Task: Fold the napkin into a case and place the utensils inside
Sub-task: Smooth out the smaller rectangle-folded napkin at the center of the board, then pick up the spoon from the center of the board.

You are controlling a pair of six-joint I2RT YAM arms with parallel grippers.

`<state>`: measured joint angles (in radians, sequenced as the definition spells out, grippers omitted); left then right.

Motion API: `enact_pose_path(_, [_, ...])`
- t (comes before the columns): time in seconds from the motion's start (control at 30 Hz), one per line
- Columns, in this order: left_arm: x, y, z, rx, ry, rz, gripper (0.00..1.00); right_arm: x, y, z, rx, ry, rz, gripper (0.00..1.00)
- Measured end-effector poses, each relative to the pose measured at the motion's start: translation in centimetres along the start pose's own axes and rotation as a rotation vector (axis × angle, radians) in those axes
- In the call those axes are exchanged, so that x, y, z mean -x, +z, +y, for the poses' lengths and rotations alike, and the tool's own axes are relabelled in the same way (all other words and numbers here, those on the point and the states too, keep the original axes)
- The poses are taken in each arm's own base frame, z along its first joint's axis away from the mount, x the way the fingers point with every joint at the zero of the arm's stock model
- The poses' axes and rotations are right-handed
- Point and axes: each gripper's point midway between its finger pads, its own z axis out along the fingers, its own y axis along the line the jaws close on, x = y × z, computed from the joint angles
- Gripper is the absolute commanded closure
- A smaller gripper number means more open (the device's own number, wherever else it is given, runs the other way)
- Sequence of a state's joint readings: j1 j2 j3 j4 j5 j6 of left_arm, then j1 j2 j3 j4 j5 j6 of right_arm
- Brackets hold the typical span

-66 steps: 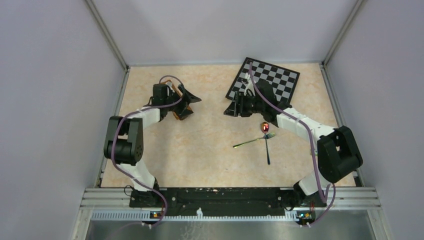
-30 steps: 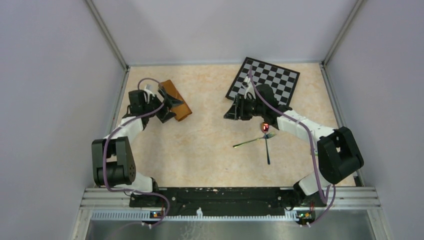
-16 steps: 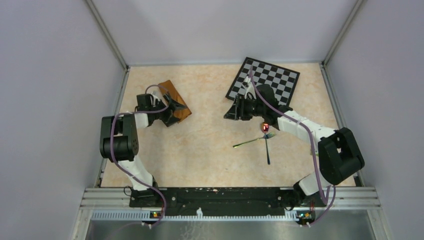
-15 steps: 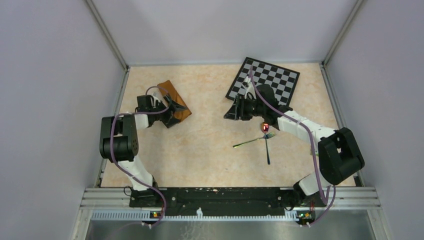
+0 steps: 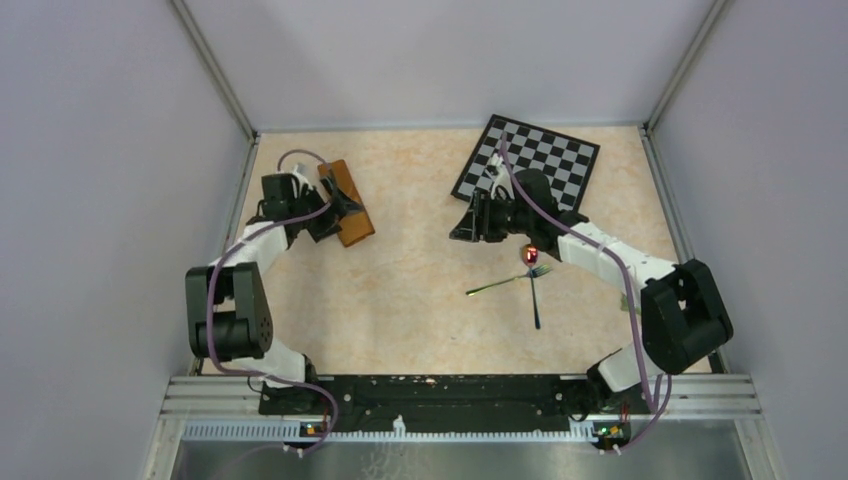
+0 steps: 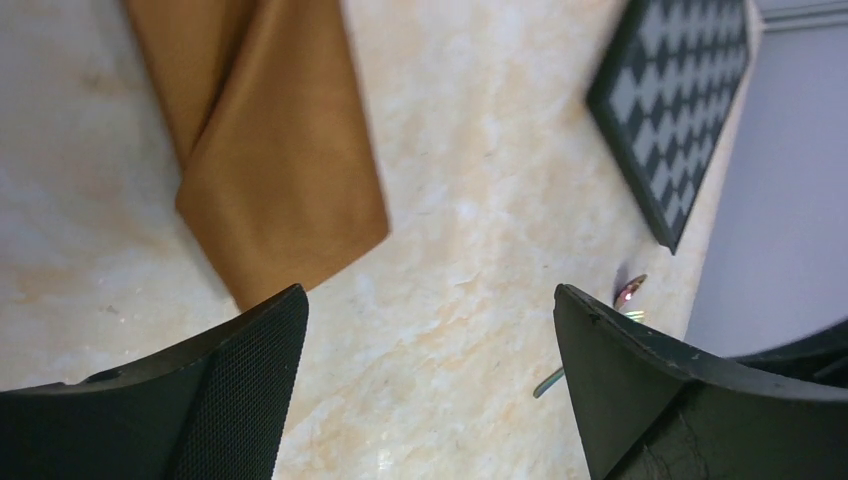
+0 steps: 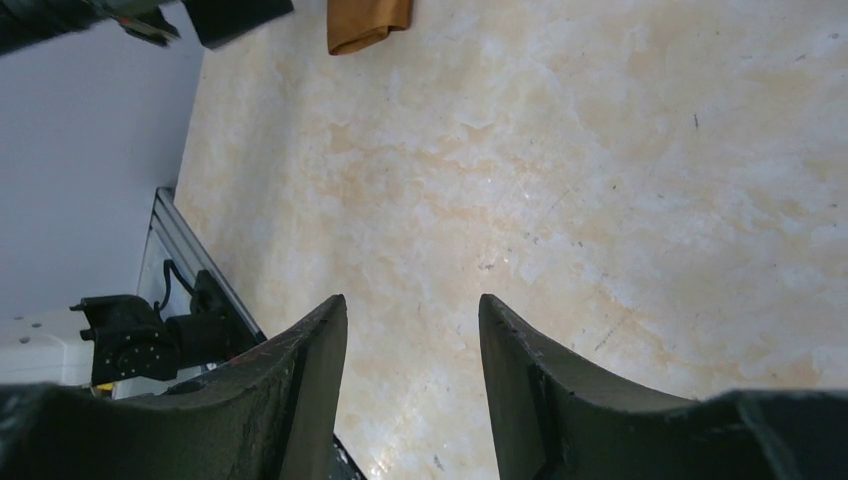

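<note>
Hand (image 7: 412, 310) parted, marbled table (image 7: 620, 150), folded napkin (image 7: 366, 22)

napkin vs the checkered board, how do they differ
The napkin is plain rust-brown; the checkered board is black and grey squares. The napkin is folded into a narrow layered strip; the board is a flat square, clearly larger. The napkin lies far left, the board far right. Both lie skewed on the table.
</note>
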<state>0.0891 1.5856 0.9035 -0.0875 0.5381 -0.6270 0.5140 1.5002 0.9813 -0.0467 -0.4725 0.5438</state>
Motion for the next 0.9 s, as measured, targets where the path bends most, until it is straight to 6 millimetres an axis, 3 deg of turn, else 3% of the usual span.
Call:
enact_pose_path(0.2, [2.5, -5.0, -7.4, -0.173, 0.232, -0.093, 0.02, -0.3, -1.6, -0.7, -0.072, -0.044, 0.002, 0.49])
enact_pose_path(0.37, [0.8, -7.8, -13.5, -0.314, 0.431, -0.094, 0.02, -0.4, -3.7, -2.0, -0.186, -0.095, -0.008, 0.49])
enact_pose_path(0.57, [-5.5, -8.3, -20.0, -0.475, 0.597, 0.027, 0.02, -0.1, -7.4, -4.0, -0.34, -0.111, -0.045, 0.56])
enact_pose_path(0.67, [-9.9, -7.8, -22.3, -0.532, 0.618, 0.132, 0.04, -0.5, -9.6, -6.6, -0.405, -0.033, -0.069, 0.59])
enact_pose_path(0.77, [-14.8, -6.3, -24.2, -0.561, 0.633, 0.246, 0.06, -2.6, -11.7, -10.7, -0.517, 0.095, -0.058, 0.6])
enact_pose_path(0.8, [-17.1, -5.4, -24.8, -0.559, 0.638, 0.301, 0.07, -3.6, -12.0, -11.6, -0.544, 0.127, -0.038, 0.63])
enact_pose_path(0.9, [-20.0, -3.9, -25.1, -0.537, 0.631, 0.38, 0.08, -7.0, -12.2, -12.9, -0.588, 0.196, 0.044, 0.65])
